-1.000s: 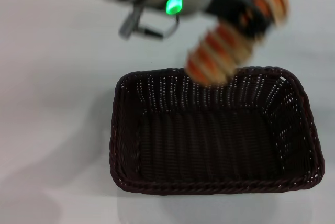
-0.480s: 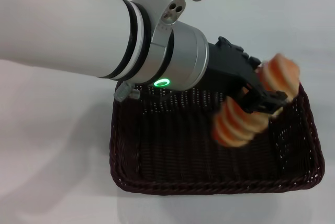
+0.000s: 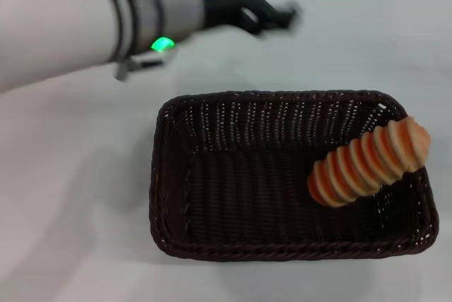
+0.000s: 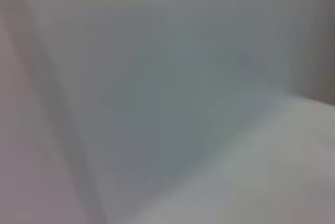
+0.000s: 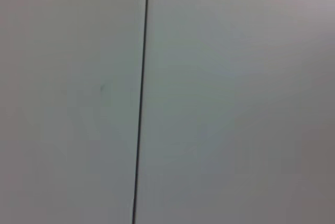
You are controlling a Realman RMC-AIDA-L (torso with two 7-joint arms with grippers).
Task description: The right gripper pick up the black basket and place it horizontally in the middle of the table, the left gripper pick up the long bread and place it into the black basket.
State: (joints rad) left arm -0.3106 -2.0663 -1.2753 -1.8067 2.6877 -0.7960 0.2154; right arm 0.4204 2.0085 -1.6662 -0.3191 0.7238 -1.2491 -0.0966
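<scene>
The black basket [image 3: 169, 196] lies on the white table [image 3: 70, 175], its long side across the head view. The long bread [image 3: 367, 163], orange and tan striped, lies inside the basket at its right end, leaning on the right wall. My left gripper [image 3: 279, 16] is above the table behind the basket, blurred, its fingers apart and empty. The right gripper is out of view. Both wrist views show only pale blank surfaces.
My left arm [image 3: 63, 27] spans the upper left of the head view over the table. A thin dark line [image 5: 141, 98] crosses the right wrist view.
My left gripper let go of the bread, which now rests in the basket. The arm pulled back to the left, away from the basket.
</scene>
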